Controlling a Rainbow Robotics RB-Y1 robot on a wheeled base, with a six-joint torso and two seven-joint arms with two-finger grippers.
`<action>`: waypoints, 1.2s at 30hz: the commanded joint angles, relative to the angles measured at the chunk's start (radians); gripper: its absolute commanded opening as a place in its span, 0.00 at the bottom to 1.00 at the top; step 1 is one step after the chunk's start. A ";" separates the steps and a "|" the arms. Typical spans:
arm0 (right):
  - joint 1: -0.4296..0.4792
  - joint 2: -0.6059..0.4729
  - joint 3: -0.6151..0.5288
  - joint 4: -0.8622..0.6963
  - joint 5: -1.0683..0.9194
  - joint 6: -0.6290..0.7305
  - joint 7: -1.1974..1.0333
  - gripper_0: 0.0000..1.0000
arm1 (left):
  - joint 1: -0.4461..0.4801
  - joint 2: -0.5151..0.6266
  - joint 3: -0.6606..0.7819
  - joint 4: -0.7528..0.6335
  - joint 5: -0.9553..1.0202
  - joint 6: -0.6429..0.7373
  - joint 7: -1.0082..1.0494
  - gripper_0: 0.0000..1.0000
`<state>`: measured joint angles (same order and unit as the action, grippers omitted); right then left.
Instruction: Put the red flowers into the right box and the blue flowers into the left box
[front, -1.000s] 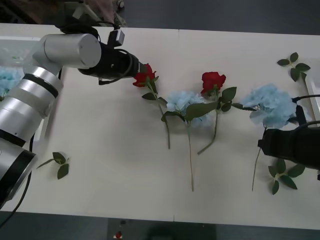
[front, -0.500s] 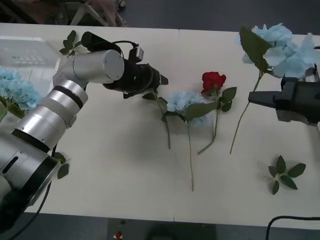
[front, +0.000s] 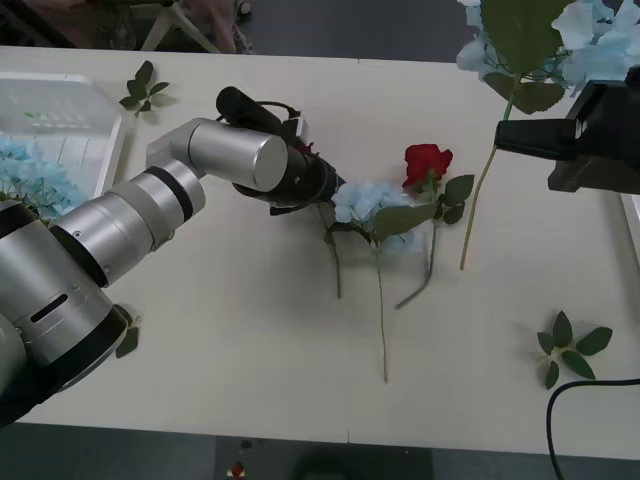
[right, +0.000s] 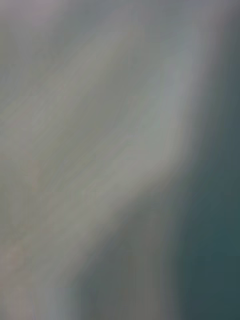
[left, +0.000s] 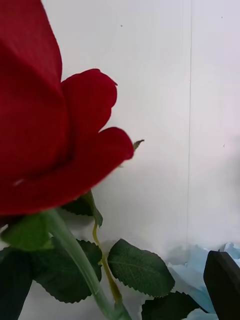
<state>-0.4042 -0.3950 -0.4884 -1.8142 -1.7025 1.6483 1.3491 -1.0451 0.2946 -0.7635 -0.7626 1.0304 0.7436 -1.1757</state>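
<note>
Front view: left gripper over red rose, finger state unclear; right gripper pinches blue flower stem — grip rose stem low, avoiding neighbouring blue bloom.

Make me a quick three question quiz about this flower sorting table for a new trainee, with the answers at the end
1. True or false: the right claw holds a blue flower lifted off the table.
2. Which flower is the left claw at? A) the red rose left of the blue cluster B) the other red rose
3. Fill in: the white bin on the left already holds ___ flowers.

Key: 1 true; 2 A; 3 blue
</note>
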 joint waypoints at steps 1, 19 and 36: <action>-0.016 -0.022 -0.009 -0.019 -0.058 0.002 -0.019 0.00 | -0.012 0.005 -0.007 -0.014 -0.015 -0.009 0.018 1.00; -0.019 -0.031 -0.030 -0.022 -0.089 0.076 0.061 0.00 | 0.284 0.239 0.356 -0.669 0.045 0.166 -0.085 1.00; -0.019 -0.031 -0.030 -0.022 -0.089 0.076 0.061 0.00 | 0.628 0.166 0.576 -1.120 0.422 0.218 -0.429 1.00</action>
<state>-0.4042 -0.4004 -0.5187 -1.8143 -1.7779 1.7251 1.3584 -0.4014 0.5121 -0.1927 -1.8250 1.4270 0.9557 -1.5546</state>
